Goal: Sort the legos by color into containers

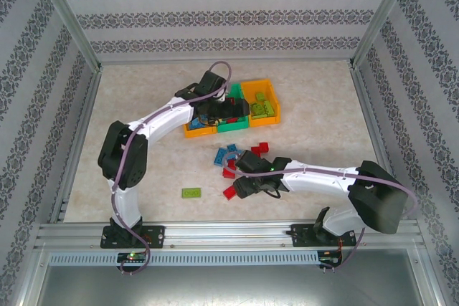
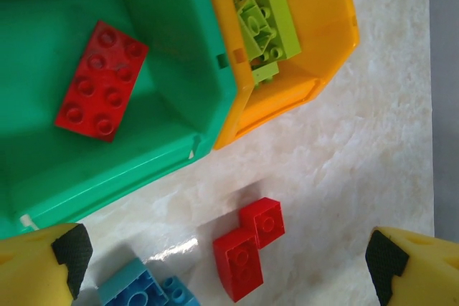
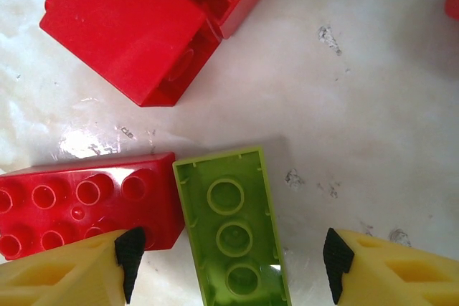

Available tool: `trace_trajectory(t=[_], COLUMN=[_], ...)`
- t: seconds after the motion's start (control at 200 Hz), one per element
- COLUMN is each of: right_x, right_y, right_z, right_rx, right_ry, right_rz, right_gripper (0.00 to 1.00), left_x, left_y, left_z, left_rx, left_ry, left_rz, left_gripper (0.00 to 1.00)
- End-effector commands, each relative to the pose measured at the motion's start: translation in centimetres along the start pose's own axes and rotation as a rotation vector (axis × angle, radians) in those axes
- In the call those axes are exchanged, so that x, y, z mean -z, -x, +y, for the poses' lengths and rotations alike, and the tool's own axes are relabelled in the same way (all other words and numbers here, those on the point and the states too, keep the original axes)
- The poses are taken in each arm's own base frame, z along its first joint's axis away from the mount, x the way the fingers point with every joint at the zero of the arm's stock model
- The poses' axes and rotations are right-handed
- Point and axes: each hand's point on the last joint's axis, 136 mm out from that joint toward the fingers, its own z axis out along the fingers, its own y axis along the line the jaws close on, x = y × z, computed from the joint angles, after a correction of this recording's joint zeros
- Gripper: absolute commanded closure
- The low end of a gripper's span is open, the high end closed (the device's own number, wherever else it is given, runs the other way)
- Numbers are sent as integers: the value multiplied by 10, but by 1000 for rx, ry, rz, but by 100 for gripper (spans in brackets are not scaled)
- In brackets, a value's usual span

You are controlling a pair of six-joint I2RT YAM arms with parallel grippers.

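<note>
readable text: I find none | brands, numbers, signs: I find none | studs of the red lego (image 2: 101, 81), upper left of left wrist frame: no lettering legible

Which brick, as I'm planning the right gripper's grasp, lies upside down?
The lime green brick between the right gripper's fingers: its hollow underside with three rings faces up, while the red brick beside it shows studs.

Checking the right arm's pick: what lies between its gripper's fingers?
A lime green brick, underside up, lies between the jaws of the right gripper, in the right wrist view.
</note>
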Motion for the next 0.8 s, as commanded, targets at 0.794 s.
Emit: trace_trajectory(t=[0.794], right_x=[34], right_y=[-10], right_z=[-8], right_rx=[-39], right_ry=[29], right_rz=[-104], right_gripper=[28], left_x=[14], left_y=[-17], left_z=[20], left_rx=[33], left_ry=[-24], left_rz=[-24], left_gripper=[0])
